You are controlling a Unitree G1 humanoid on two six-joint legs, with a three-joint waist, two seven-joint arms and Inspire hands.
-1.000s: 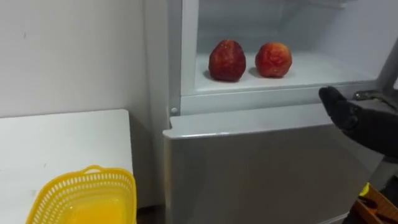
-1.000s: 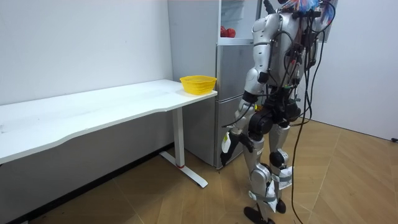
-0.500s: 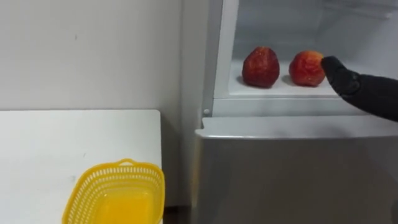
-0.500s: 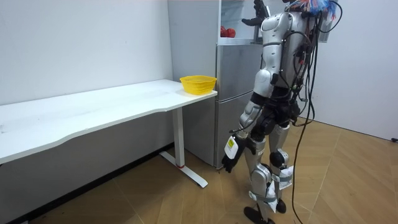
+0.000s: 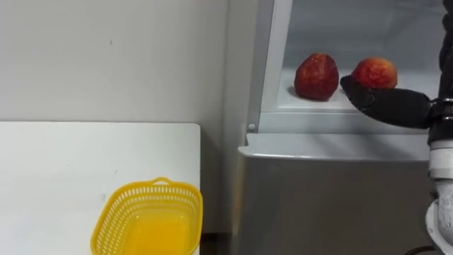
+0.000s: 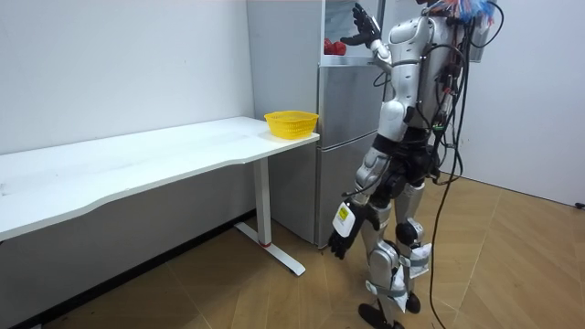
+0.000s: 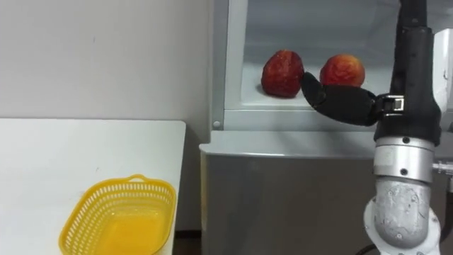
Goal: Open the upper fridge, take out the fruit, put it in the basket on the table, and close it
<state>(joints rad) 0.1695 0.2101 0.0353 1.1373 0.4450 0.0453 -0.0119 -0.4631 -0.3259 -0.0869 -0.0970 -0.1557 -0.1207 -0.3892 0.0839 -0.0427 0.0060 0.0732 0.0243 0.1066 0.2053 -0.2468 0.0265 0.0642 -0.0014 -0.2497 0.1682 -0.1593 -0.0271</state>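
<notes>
We stand facing the fridge [image 5: 340, 198], upper compartment open, with the white table [image 5: 71, 170] just to its left. A yellow basket [image 5: 164, 185] sits on the table's end nearest the fridge. Our right hand [image 5: 382, 105] is raised at the upper shelf, fingers spread and holding nothing, in front of the right red fruit [image 5: 375, 72] — contact cannot be confirmed. The left red fruit [image 5: 316, 76] lies beside it on the shelf. Our left hand [image 6: 340, 239] hangs by the thigh, open.
</notes>
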